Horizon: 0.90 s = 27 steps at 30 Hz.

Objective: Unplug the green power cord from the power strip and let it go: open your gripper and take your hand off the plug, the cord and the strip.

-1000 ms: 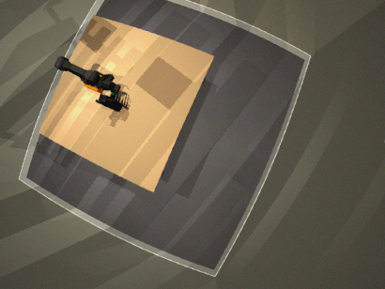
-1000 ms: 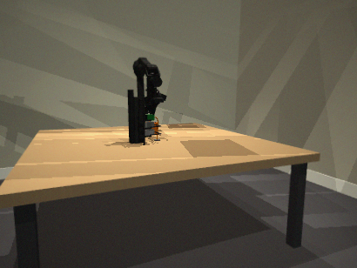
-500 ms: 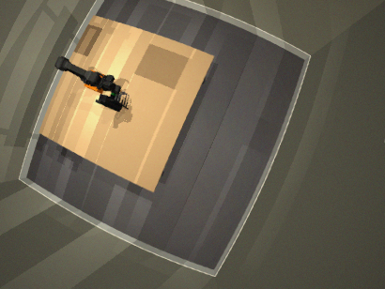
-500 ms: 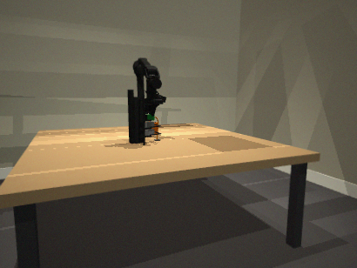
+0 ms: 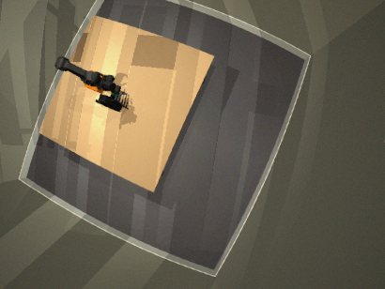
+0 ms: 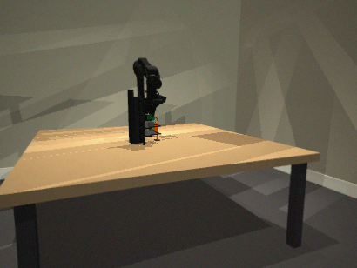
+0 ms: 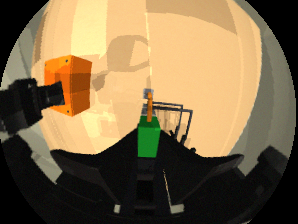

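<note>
Item: green plug (image 7: 148, 139), standing at the upright black power strip (image 6: 136, 117) near the table's (image 6: 244, 152) back left part. The gripper (image 7: 148, 163) is clamping it between its jaws. Whether the plug is already sitting free of its socket cannot be told; by judgement, pulling out, opening and retreating are remaining. An orange plug (image 6: 156, 129) is sitting just beside. No readable writing or brand marks are showing.

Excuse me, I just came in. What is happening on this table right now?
A black robot arm reaches down on a wooden table. Its gripper is shut on a green plug. The plug sits at a tall black power strip that stands upright beside the arm. The frames do not show whether the plug is out of its socket.
</note>
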{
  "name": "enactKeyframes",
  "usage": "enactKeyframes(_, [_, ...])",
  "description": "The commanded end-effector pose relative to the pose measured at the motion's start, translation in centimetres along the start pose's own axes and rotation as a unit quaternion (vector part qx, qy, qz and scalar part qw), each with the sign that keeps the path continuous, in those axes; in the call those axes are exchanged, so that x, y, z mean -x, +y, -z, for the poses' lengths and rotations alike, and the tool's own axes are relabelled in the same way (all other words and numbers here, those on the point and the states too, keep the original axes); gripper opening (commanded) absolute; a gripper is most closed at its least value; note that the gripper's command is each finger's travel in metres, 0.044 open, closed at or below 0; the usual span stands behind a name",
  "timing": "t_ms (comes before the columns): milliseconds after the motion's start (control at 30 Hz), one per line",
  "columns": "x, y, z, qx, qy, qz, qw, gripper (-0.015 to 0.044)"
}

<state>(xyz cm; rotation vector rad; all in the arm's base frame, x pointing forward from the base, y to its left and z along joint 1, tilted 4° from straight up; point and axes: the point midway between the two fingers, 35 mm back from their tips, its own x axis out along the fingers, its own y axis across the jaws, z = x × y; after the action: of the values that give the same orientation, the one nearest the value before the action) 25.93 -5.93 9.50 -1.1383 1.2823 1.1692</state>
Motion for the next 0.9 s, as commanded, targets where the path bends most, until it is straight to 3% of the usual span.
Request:
enactKeyframes(0, [0.0, -0.1, -0.7, 0.0, -0.002, 0.0, 1.0, 0.0])
enactKeyframes(867, [0.0, -0.1, -5.0, 0.001, -0.004, 0.001, 1.0, 0.0])
